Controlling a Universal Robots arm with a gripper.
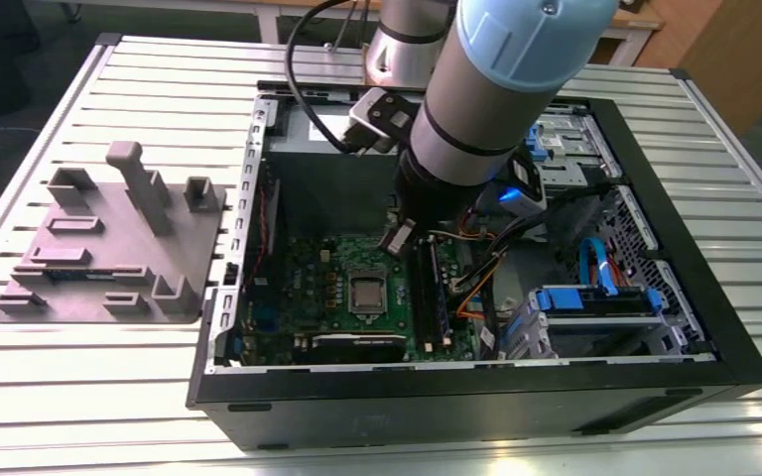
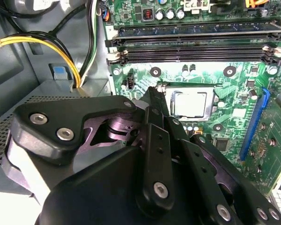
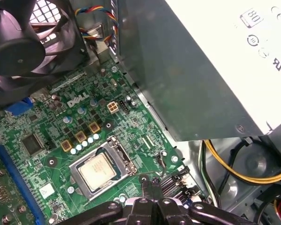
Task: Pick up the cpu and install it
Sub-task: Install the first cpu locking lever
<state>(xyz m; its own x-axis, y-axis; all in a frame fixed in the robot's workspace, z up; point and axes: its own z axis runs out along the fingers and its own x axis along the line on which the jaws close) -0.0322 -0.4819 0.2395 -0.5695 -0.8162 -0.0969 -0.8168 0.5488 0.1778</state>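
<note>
Risk sat in the socket [image 3: 103, 169]: your chip [image 3: 97, 171] already lay there, at six o'clock of the grey box [image 3: 196, 70]. Your end effector [image 3: 151, 183] hung beside it, closed and empty; any dip could have scraped the board [image 3: 61, 136].

Room above the cpu [image 3: 97, 171] in its socket [image 3: 124, 157] is open — hemmed by the power supply [image 3: 192, 70], fan [image 3: 23, 42], memory slots [image 2: 192, 44] and yellow cables [image 3: 234, 171] inside the case [image 1: 474, 397].
</note>
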